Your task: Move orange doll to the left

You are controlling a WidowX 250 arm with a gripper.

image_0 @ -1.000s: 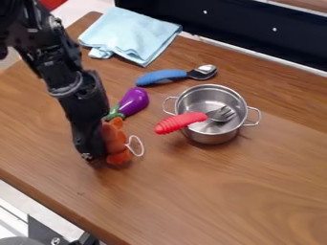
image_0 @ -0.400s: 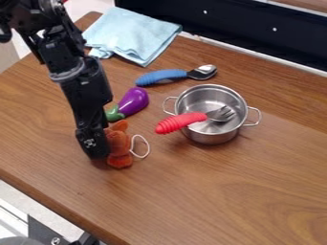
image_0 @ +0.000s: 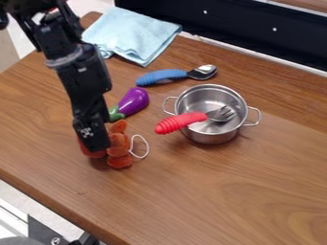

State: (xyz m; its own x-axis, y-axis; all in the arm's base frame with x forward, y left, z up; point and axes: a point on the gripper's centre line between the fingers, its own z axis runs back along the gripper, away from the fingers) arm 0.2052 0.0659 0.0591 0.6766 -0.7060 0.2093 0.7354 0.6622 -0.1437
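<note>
More of the soft orange doll (image_0: 119, 150) shows at left on the brown wooden bench (image_0: 211, 191) as my black gripper (image_0: 96, 147) lifts slightly; my jaws' spread and hold I cannot tell, so placement seems unconfirmed

The robot arm (image_0: 75, 76) I run from far away is black nearly all over. I see big, chunky parts up top, with bumps and corners, like black blocks stuck together. Lower down, a grey ring (image_0: 64, 59) goes round it like a bracelet. Under that ring, the arm is one long, thick piece with flat sides and a few tiny pale spots. My gripper (image_0: 96, 146) is black too, boxy, with a squared end. Near its bottom I can see a little white mark (image_0: 86, 132), too small for me to make out.
</note>
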